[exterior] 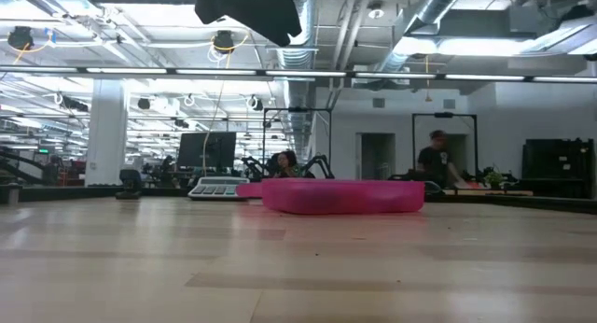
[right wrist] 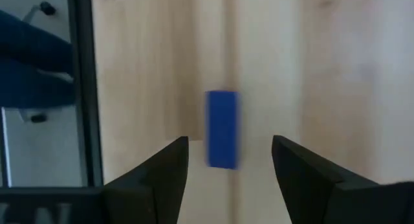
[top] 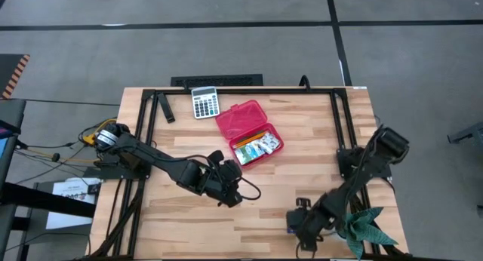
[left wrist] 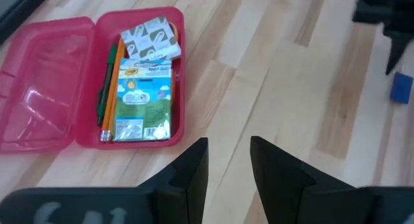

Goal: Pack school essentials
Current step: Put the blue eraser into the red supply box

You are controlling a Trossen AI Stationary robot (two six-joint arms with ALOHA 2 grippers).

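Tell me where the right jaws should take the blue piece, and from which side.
Grip the blue piece across its two long sides, at mid-length. It lies flat on the bare table, a narrow block already lined up with the gap of the open right gripper. Coming straight down from above looks best; nothing crowds it.

This is a big open robotics lab or industrial workspace. Bare silver ducts and pipes (exterior: pixel 373 24) run under the ceiling between long strip lights (exterior: pixel 140 71), white columns (exterior: pixel 105 132) hold it up, and the floor is grey concrete (top: pixel 226 8). Beyond the pale wooden tabletop (exterior: pixel 298 267) stand more black-framed workstations (exterior: pixel 294 141), a dark monitor (exterior: pixel 207 150), and a person in dark clothes (exterior: pixel 435 160).
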